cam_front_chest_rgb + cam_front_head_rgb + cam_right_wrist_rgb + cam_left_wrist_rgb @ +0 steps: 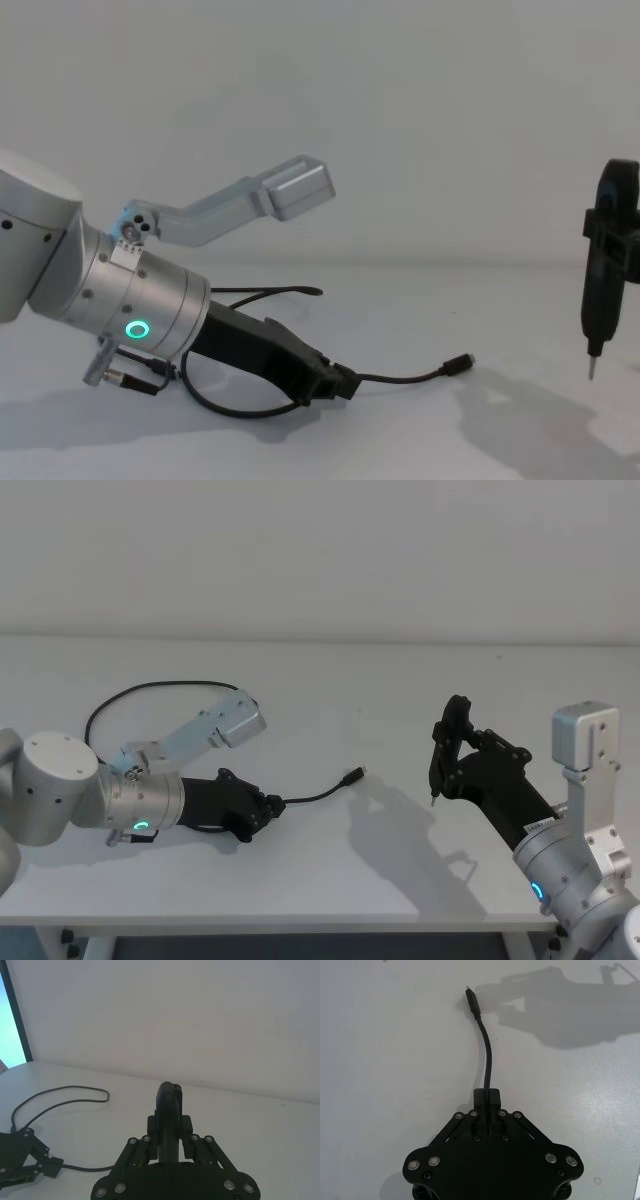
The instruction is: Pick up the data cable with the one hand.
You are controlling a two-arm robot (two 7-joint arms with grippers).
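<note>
Lying low near the front left corner of the table (330,880), the left gripper (275,805) points toward the middle. Its arm is a fat silver tube (140,800) with a green ring of light, and it leans down so the black claw nearly touches the top. A grey box (235,720) sticks out above the arm on a bent silver bar.

The claw's two fingers are squeezed together on the cable (320,795). The thin black cord comes out right between the tips. A short piece bends away from the claw toward the middle of the table. Its small plug (353,775) lies flat on bare table, between the two arms and well apart from both.

At the front right corner the right gripper (450,760) is held up high off the table, tipped back toward the left. Its fingers are pinched on a slim black stick (455,720) that stands almost straight up. The stick's thin metal tip (590,375) points down and hangs in the air. The dark shadow (420,850) of this arm falls on the table just beside the plug.

Behind the left arm, the rest of the cord makes a big loop (150,687) toward the back left of the table.
</note>
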